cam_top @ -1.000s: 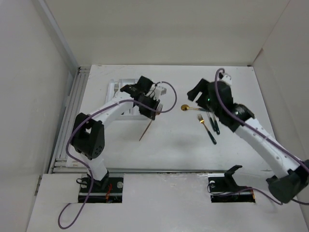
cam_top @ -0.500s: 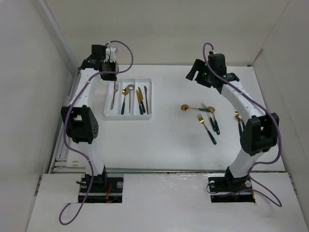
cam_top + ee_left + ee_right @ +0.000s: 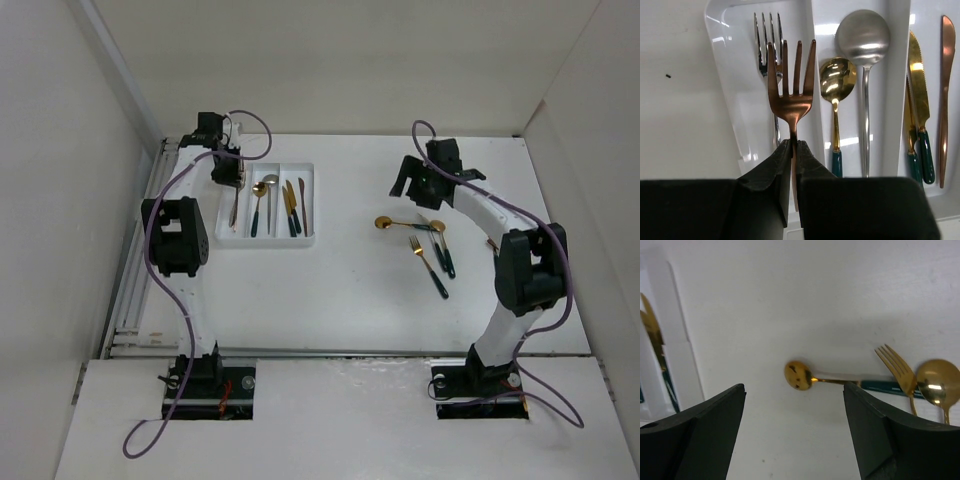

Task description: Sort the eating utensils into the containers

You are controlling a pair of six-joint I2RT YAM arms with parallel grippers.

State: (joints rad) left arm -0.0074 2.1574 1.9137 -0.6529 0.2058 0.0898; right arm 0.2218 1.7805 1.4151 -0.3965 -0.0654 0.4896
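I'd put the sort at a bit past halfway. The white tray (image 3: 226, 232) sits at the far left of the tabletop (image 3: 340, 300) and is filled by type. A silver fork (image 3: 765, 45) lies in the left compartment, a gold spoon (image 3: 836, 80) and a silver spoon (image 3: 863, 37) in the middle one. The right one holds a gold knife (image 3: 917, 75) and a copper knife (image 3: 946, 60), and possibly a third knife under the gold one.

My left hand (image 3: 792, 147) is pinching a copper fork (image 3: 791, 85) by the neck, tines pointing far. It hangs over the left compartment, just above the silver fork — a release here should drop it with its kind.

My right hand (image 3: 794, 390) is spread and holds nothing. It hovers over the loose group on the right side of the tabletop. That group is a gold spoon with a green handle (image 3: 799, 375) right below the hand, two gold forks (image 3: 897, 367) and a second gold spoon (image 3: 938, 382) just beside it. In the top view two more gold pieces show farther right, partly hidden by the arm, so I can't tell what kind they are. That leaves six pieces or so, plus the fork in hand.
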